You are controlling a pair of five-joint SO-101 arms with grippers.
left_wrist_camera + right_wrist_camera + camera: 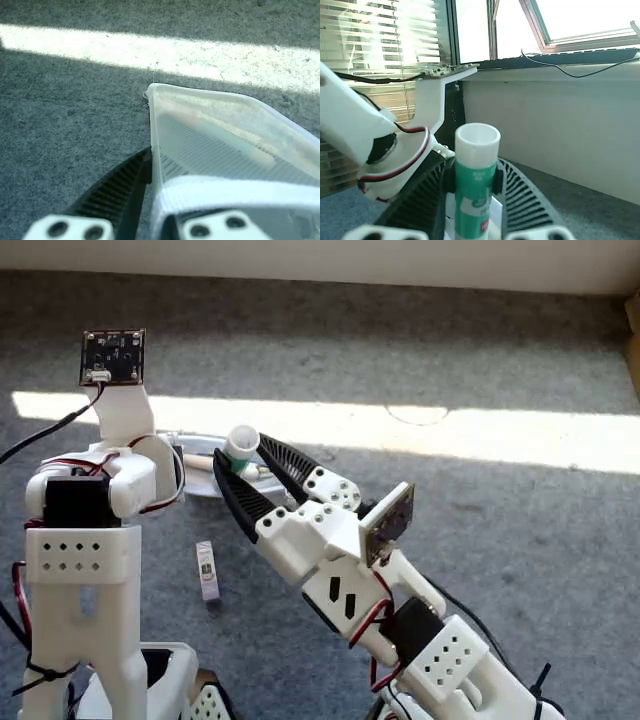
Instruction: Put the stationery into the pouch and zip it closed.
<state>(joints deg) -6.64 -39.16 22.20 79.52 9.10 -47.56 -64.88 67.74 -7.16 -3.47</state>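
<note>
Grey carpet [540, 520] covers the floor under both arms, and a bright strip of sun lies across it. The right gripper [242, 455] squeezes a glue stick [240, 448] between its two black fingers. The glue stick is green with a white cap, and it stands up straight in the grip. In the right wrist view the right gripper [472, 172] has the glue stick [476, 170] tight on both sides. From above, the glue stick is right over the see-through pouch [198, 487].

The left gripper [155, 165] pinches one edge of the pouch [225, 150] and holds it. A black finger [120, 185] presses on the side of the pouch, and a white strap runs across the pouch near the gripper. Some long pale things lie inside the pouch, but I cannot tell what they are.

One small white and purple box [207, 570] lies flat on the carpet. It is near the left arm's base and apart from the pouch.
</note>
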